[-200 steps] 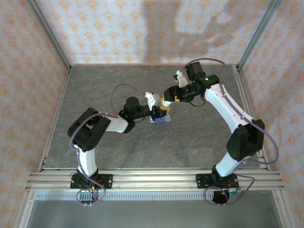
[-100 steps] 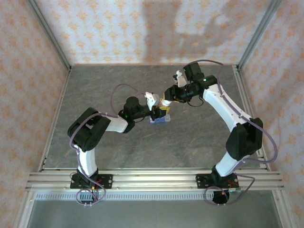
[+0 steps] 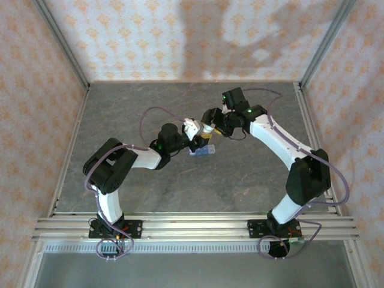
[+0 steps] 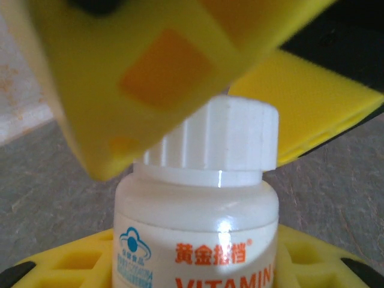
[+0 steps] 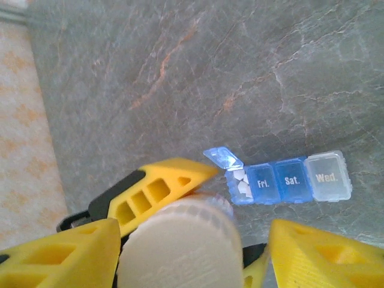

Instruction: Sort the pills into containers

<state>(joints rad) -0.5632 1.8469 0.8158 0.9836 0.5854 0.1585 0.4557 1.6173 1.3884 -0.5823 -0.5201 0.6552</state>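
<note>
**Pill strip on the table, bottle held above it**

The small translucent blue plastic pill-organizer strip (image 5: pixel 282 180) lies flat on the grey marbled table (image 5: pixel 180 72), near its middle in the top view (image 3: pixel 202 151). In the right wrist view, the compartment at its left end has its lid tilted up, and small white pills (image 5: pixel 241 183) lie inside. The next two lids, marked "Fri." and "Sat.", are down. So is the paler end lid marked "Wed."

Just above the strip, the left gripper (image 4: pixel 195 267) is clamped on the body of a small white plastic bottle (image 4: pixel 198 228) with orange lettering, holding it upright. The right gripper (image 5: pixel 192 240) straddles the bottle's ribbed white cap (image 4: pixel 222 135). Its yellow fingers (image 5: pixel 60 255) stand apart, with a gap visible beside the cap on one side.
</note>
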